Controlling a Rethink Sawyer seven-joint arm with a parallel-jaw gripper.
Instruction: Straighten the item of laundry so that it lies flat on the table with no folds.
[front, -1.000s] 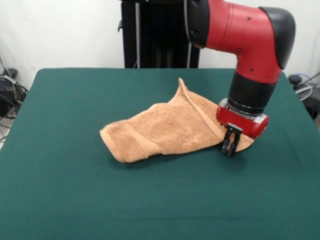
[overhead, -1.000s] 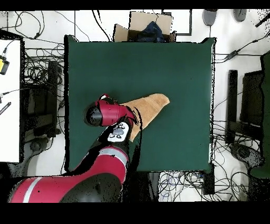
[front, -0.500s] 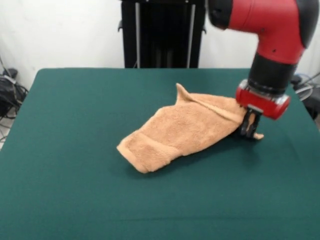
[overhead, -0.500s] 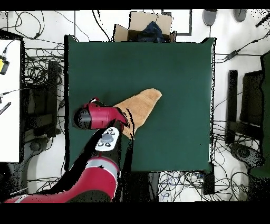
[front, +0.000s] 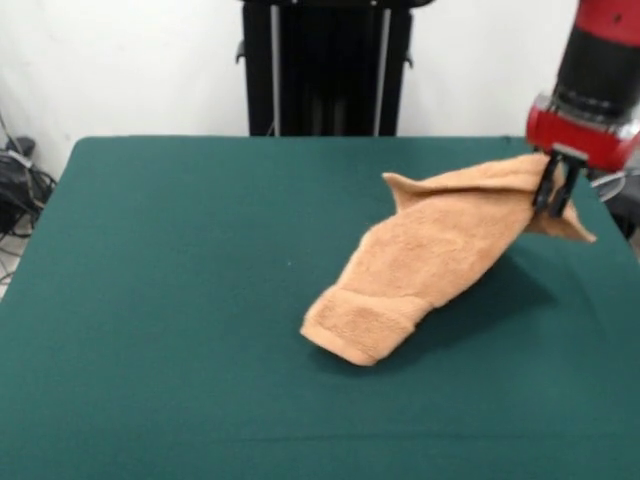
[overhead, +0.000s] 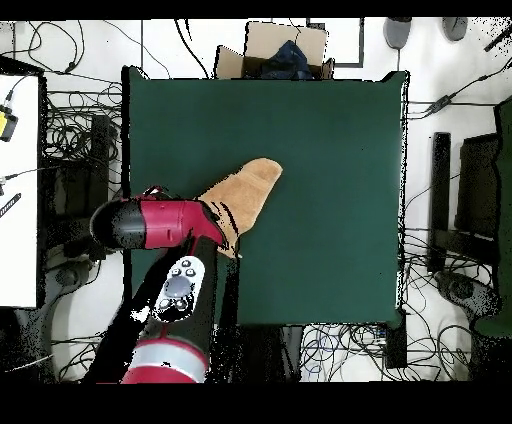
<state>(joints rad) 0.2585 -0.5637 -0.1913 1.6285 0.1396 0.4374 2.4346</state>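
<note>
A dark green table (front: 170, 300) fills the front view. At its 3 o'clock edge the pincer (front: 553, 190) pinches a lifted corner of the bunched towel (front: 430, 265), which trails toward 6 o'clock.

In the overhead view a cardboard box (overhead: 272, 48) beyond the table holds something dark.

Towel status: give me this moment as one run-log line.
claw: shut on towel corner | towel: folded, one end lifted, other end on table | flat: not yet

One camera stands low across the table (front: 150, 300), looking toward twelve o'clock at close range. The other hangs high, straight down, taking in the floor's cables (overhead: 70, 200). Both share the green tabletop.
</note>
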